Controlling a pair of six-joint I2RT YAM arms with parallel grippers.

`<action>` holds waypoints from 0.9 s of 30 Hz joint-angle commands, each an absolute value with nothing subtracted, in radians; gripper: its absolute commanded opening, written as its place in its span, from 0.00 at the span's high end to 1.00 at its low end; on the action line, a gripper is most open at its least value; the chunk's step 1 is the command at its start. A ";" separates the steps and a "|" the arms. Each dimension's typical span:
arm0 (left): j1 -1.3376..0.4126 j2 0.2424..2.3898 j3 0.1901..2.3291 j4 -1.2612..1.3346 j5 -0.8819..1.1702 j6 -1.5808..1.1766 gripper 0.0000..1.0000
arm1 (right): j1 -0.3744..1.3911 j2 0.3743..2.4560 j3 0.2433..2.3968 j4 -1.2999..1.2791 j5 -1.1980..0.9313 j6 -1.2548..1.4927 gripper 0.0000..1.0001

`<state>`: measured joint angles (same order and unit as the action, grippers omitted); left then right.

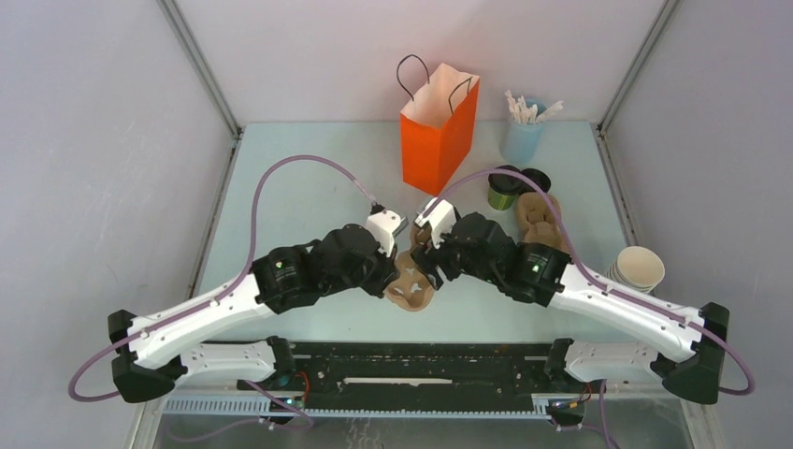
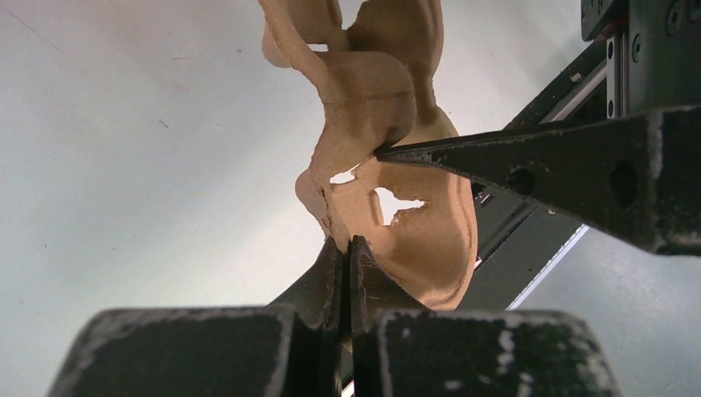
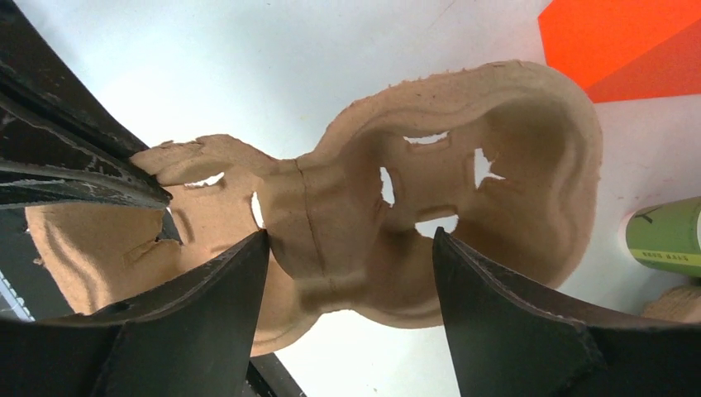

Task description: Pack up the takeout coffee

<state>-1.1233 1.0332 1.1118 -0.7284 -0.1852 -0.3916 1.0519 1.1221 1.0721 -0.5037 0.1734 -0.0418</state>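
Observation:
A brown pulp cup carrier (image 1: 411,286) is held up between my two arms, well above the table. My left gripper (image 2: 348,241) is shut on the rim of one of the carrier's (image 2: 388,99) cup wells. My right gripper (image 3: 349,236) is open, with its fingers on either side of the carrier's (image 3: 347,207) narrow middle. One right finger (image 2: 529,161) reaches in from the right in the left wrist view. The takeout coffee (image 1: 504,191), an olive-green cup with a black lid, stands right of the orange bag (image 1: 438,136). Its green side (image 3: 666,236) shows at the right edge of the right wrist view.
A second black-lidded cup (image 1: 537,178) stands beside the coffee, and another pulp carrier (image 1: 540,221) lies just in front of them. A pale blue cup of white sticks (image 1: 522,138) is at the back right. A stack of lidless cups (image 1: 638,268) lies at the right edge.

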 commanded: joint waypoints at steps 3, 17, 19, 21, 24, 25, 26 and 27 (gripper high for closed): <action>-1.124 1.020 1.101 -0.732 -0.207 -0.398 1.00 | 1.074 1.137 1.074 -0.408 0.229 -0.059 0.25; -1.105 0.997 1.138 -0.759 -0.205 -0.418 0.44 | 1.078 1.139 1.068 -0.439 0.246 -0.049 0.48; -1.073 0.969 1.154 -0.762 -0.190 -0.425 0.35 | 1.079 1.109 1.052 -0.451 0.267 -0.041 0.49; -0.989 0.927 1.166 -0.758 -0.145 -0.435 0.30 | 1.073 1.069 1.026 -0.464 0.278 -0.032 0.50; -0.836 0.882 1.180 -0.728 -0.109 -0.460 0.24 | 1.056 0.999 0.988 -0.497 0.309 -0.006 0.52; -0.773 0.879 1.186 -0.710 -0.106 -0.476 0.19 | 1.049 0.975 0.979 -0.519 0.333 0.028 0.53; -0.715 0.890 1.198 -0.693 -0.099 -0.500 0.16 | 1.048 0.944 0.968 -0.540 0.356 0.054 0.53; -0.659 0.916 1.223 -0.674 -0.093 -0.525 0.15 | 1.046 0.911 0.949 -0.553 0.375 0.076 0.53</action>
